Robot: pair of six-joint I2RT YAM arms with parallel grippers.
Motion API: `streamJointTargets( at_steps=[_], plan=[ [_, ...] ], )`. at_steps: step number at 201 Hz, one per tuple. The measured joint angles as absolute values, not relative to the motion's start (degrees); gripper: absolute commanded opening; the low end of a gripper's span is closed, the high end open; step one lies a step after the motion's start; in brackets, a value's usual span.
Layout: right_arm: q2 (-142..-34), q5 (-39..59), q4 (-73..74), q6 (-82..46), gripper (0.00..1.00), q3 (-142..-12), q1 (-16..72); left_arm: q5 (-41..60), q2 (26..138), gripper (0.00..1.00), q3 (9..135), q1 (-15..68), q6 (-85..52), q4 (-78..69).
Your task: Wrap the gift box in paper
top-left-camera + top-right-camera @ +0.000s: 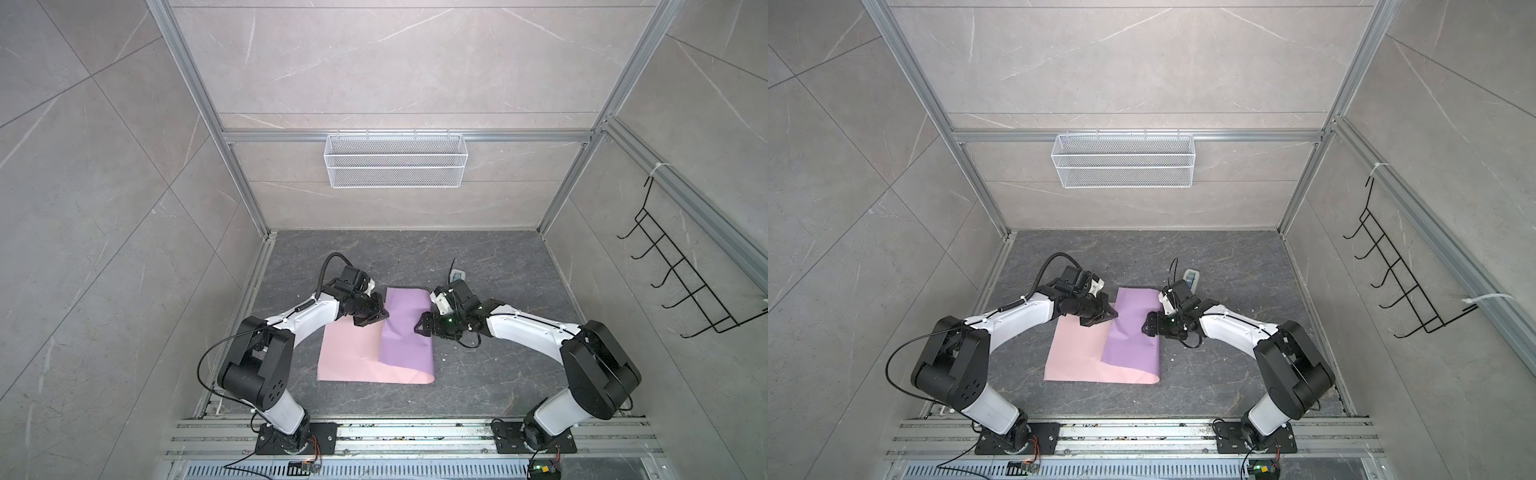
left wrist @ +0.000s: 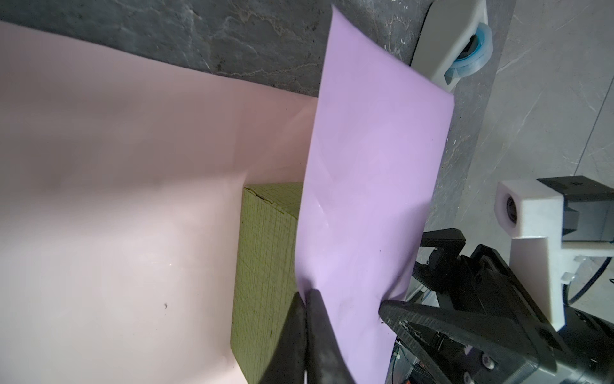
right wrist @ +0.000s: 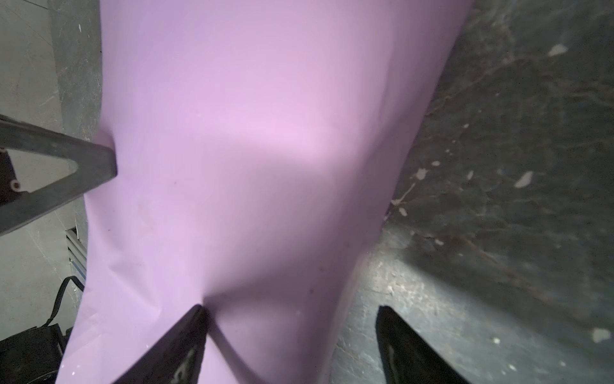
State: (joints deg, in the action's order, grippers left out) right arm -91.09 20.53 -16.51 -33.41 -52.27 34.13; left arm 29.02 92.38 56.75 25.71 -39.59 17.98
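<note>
Dark grey marbled table (image 1: 478, 257), pale tiled walls in an aluminium frame. White wire basket (image 1: 395, 160) on the back wall, upper centre. Black hook rack (image 1: 681, 270) at the right edge. Both top views agree.

Paper (image 1: 353, 357): lower centre of the table, pink face up. Its right part is folded over toward the left as a lilac flap (image 1: 405, 332).

Gift box (image 2: 265, 266): olive green, ribbed, sitting on the pink face under the flap. Only 1 side and a strip of the top show, in the left wrist view. It is hidden in both top views.

Left gripper (image 1: 383, 319): 2 fingers closed together, pinching the left edge of the lilac flap. The paper puckers at the fingertips (image 2: 315, 301).

Right gripper (image 1: 417, 328): jaws wide apart, holding nothing. In the right wrist view, 1 finger (image 3: 196, 319) presses a dimple into the flap. The other is over bare table, past the paper's edge.

Grey-white tape dispenser (image 1: 457, 276): just behind the right wrist, near the paper's far right corner.
</note>
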Motion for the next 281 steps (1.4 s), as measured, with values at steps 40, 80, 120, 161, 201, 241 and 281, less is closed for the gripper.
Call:
streamJointTargets(
  at_steps=[40,80,120,161,201,241,281],
  plan=[
    [-91.2,19.9,-17.6,-33.3,0.86,-52.8,34.2,28.9,91.7,0.04,56.1,25.7,-39.6,17.9],
    [-91.2,19.4,-18.9,-33.2,0.87,-53.3,34.2,28.9,91.1,0.03,55.4,25.7,-39.6,17.7],
    [-91.2,19.5,-20.2,-33.2,0.88,-54.0,34.2,28.9,90.5,0.03,54.7,25.7,-39.6,17.6],
    [-91.1,20.4,-20.8,-33.2,0.89,-54.0,33.9,28.9,90.5,0.03,54.6,25.7,-39.6,17.6],
    [-91.1,21.7,-21.0,-33.2,0.89,-54.0,32.8,28.9,90.5,0.03,54.6,25.7,-39.6,17.6],
    [-91.1,23.0,-20.9,-33.4,0.89,-54.0,31.7,28.9,90.5,0.03,54.6,25.7,-39.6,17.6],
    [-91.6,22.9,-20.8,-33.4,0.88,-54.2,31.6,28.9,90.5,0.05,54.6,25.7,-39.6,17.6]
  ],
)
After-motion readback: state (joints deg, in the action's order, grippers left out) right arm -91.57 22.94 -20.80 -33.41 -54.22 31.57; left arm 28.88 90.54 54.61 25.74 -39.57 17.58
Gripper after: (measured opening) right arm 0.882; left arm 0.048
